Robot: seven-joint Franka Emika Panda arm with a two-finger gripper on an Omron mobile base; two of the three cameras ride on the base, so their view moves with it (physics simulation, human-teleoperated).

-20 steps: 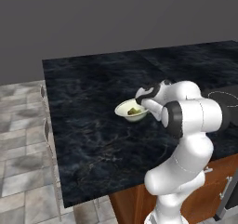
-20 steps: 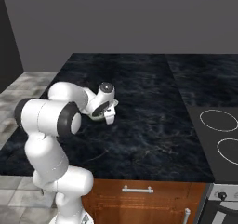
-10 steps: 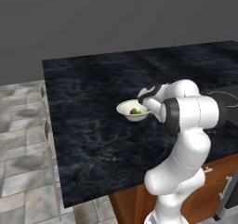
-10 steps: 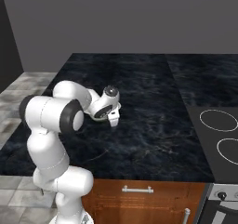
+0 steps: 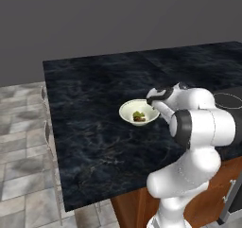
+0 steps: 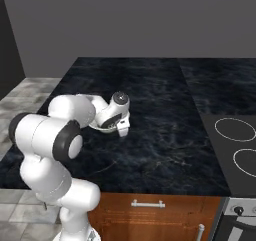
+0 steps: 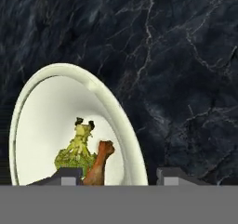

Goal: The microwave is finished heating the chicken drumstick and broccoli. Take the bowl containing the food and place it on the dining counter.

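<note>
The cream-white bowl [image 5: 128, 109] rests upright on the black marble dining counter [image 5: 90, 85], about mid-counter. Inside it lie the green broccoli [image 7: 74, 151] and the brown chicken drumstick [image 7: 98, 165]. My gripper [image 7: 122, 175] is open and straddles the bowl's near rim, with one finger over the inside and the other outside. Neither finger presses on the rim. From the left base view the gripper [image 5: 154, 103] sits at the bowl's right edge. In the right base view the hand [image 6: 120, 116] covers most of the bowl [image 6: 100, 128]. The microwave is out of view.
A cooktop with round burner rings [image 6: 235, 135] lies at the counter's right end. Chair backs [image 5: 46, 127] stand along the counter's left side over the tiled floor. The counter's front edge runs just below my arm, with wooden drawers [image 6: 147, 210] under it.
My fingers have spread apart and let go of the bowl's rim. The bowl has shifted slightly and settled flat on the counter, and the arm has barely moved.
</note>
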